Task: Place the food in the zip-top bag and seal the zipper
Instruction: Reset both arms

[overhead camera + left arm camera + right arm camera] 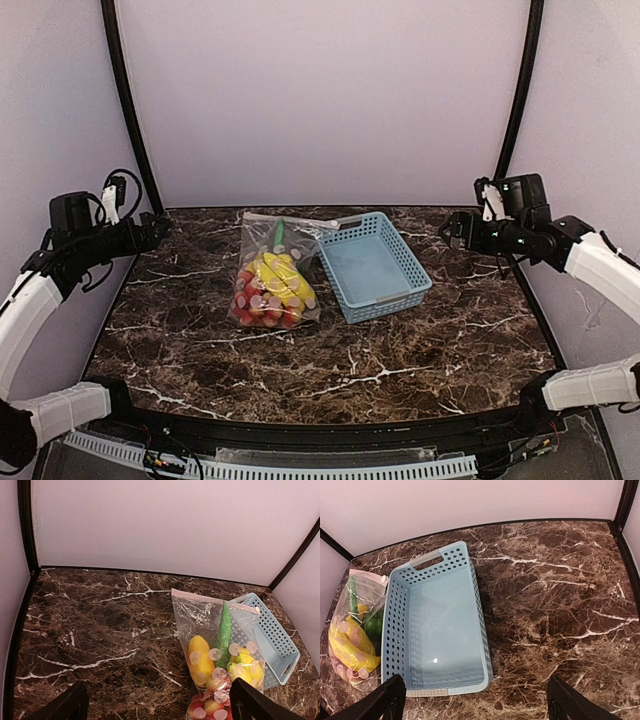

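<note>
Dark brown marble with white veins covers the counter [400, 350], which ends in a black lip at the front and meets pale walls on the other three sides. The clear zip-top bag [262, 232] lies flat a little left of centre, towards the back. The food [272, 285] is inside it, bunched at the near end: yellow bananas, red round fruits and a green vegetable pointing at the mouth. The pinkish zipper [210, 599] runs along the bag's far edge; whether it is pressed shut cannot be told. The bag's right edge touches the left rim of a light-blue lattice basket [400, 255], and its far corner lies over that rim.

The left tool [157, 684] hangs above the counter's left edge near the back corner, jaws spread wide and holding nothing. The right tool [475, 677] hangs likewise at the right edge, released. Bare marble stretches across the whole front half, left of the bag and right of the basket.
</note>
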